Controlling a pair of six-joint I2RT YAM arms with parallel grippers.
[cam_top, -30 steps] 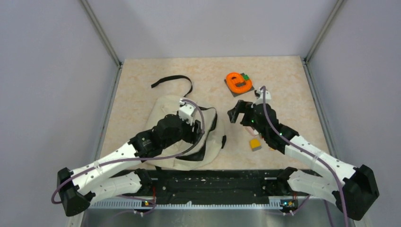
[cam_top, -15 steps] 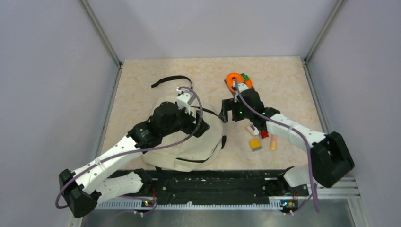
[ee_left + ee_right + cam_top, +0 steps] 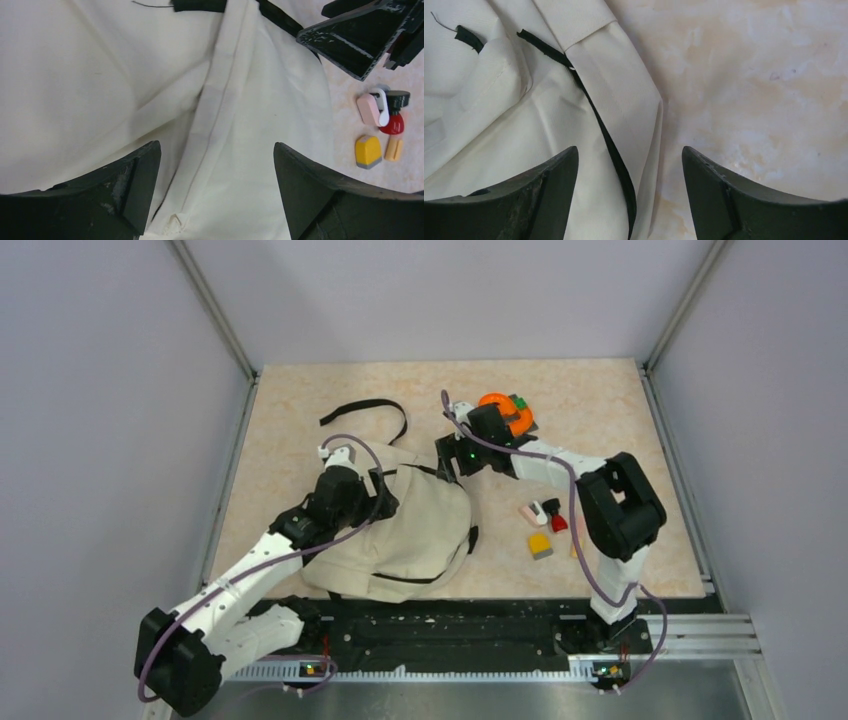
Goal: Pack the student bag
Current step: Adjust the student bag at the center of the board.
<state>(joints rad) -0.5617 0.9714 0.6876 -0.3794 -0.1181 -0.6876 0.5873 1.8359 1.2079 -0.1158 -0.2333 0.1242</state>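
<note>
The student bag (image 3: 420, 535), a cream fabric backpack with black zippers, lies flat left of the table's middle. My left gripper (image 3: 382, 492) hovers open over its upper left part; in the left wrist view (image 3: 216, 150) only cream fabric (image 3: 100, 75) and a seam lie between the jaws. My right gripper (image 3: 446, 457) is open at the bag's upper right edge. In the right wrist view (image 3: 629, 155) the bag's edge (image 3: 524, 125) and a black zipper strip (image 3: 610, 142) lie between the jaws, with nothing held.
An orange ring-shaped item (image 3: 500, 412) with a green piece sits behind the right gripper. Small items lie right of the bag: a pink piece (image 3: 369, 109), a red one (image 3: 392, 124), a yellow block (image 3: 540, 544), an orange stick (image 3: 394, 149). A black strap (image 3: 365, 408) loops behind the bag.
The right arm has swung left from the small items to the bag's upper right edge. The left gripper has drawn back left across the bag. Both stay open.
</note>
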